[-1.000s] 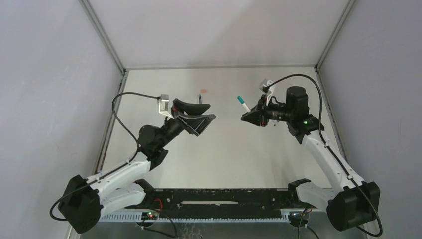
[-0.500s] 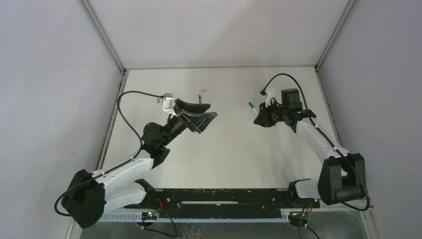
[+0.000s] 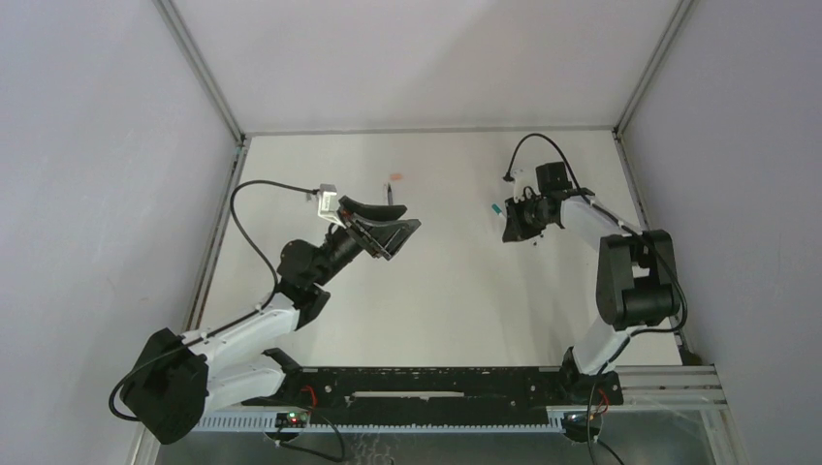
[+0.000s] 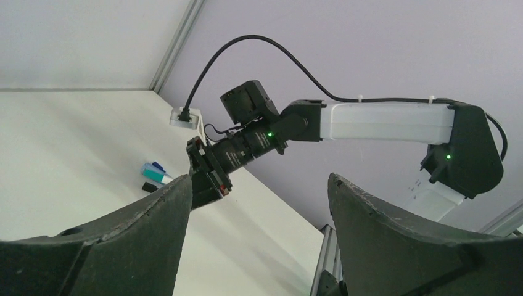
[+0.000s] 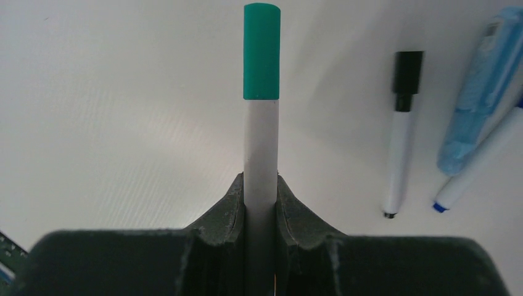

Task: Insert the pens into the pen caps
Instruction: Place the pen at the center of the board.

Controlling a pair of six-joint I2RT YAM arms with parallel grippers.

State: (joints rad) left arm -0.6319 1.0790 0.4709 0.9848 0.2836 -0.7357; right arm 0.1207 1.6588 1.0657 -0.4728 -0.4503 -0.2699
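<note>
Since one second ago the right arm has folded toward the far right side, and the right gripper [image 3: 511, 221] with the held pen [image 3: 496, 207] went a little to the right. The left arm almost did not move.

From above, the left gripper [image 3: 411, 215] hangs spread wide and empty; I think it waits for the next pen. One salmon cap [image 3: 395, 177] lies on the table [image 3: 436, 291], well apart from both grippers.

From the left wrist, its two fingers [image 4: 154, 216] stand far apart, and the right gripper shows between them, low over the table.

From the right wrist, the gripper pinches the white barrel. The teal cap [image 5: 262, 49] sits on the front end, so this pen is probably finished and is being carried to the others. Three pens lie at the right: a black-capped pen [image 5: 399, 148], a thick light-blue pen [image 5: 478, 105] and a blue-tipped pen [image 5: 478, 176]. With the one beyond the left gripper, that makes five pens and two seated caps.
</note>
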